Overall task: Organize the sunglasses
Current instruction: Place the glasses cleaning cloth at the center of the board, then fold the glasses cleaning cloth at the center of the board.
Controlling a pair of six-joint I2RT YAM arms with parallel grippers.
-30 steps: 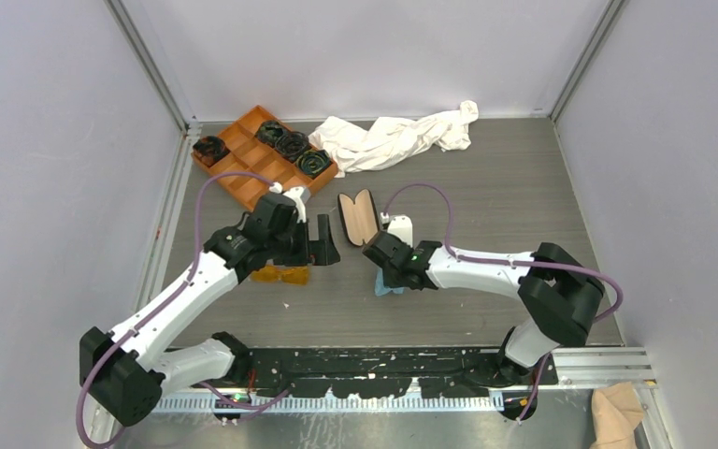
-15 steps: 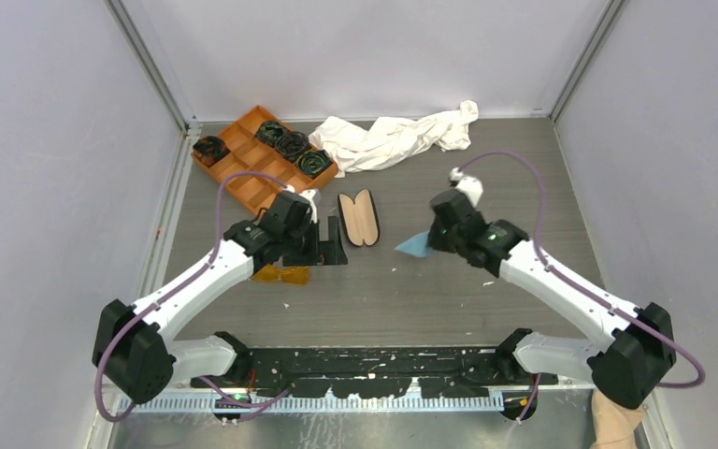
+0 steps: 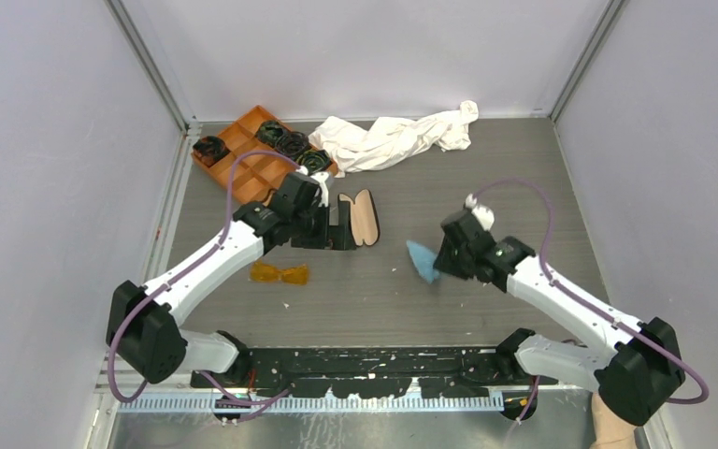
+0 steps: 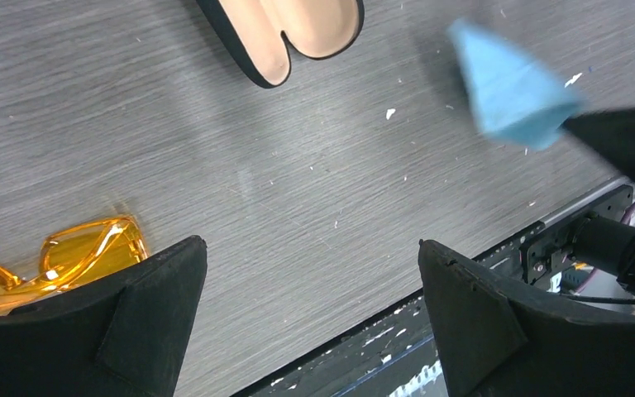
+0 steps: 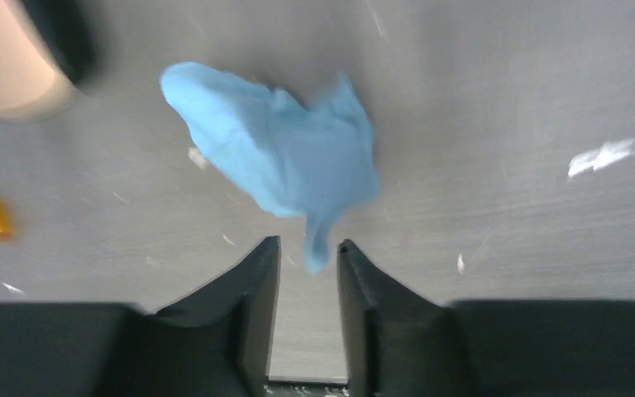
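The sunglasses [image 3: 279, 273], with orange-amber lenses, lie on the grey table in front of my left arm; the left wrist view shows them at its lower left [image 4: 83, 248]. My left gripper [image 3: 333, 231] hovers wide open and empty beside the open black case [image 3: 360, 217]. To the right, the light blue cloth [image 3: 421, 257] is in the air above the table. My right gripper [image 5: 308, 241] is just to the right of it, jaws slightly parted, a thin tail of the blue cloth [image 5: 281, 157] reaching between the tips without being pinched.
An orange compartment tray [image 3: 243, 173] holding dark items stands at the back left. A crumpled white cloth [image 3: 393, 138] lies at the back centre. The black rail [image 3: 383, 369] runs along the near edge.
My right arm swung from the table's middle out to the right with the blue cloth, then its jaws parted and the cloth dropped. My left gripper moved farther back toward the case.
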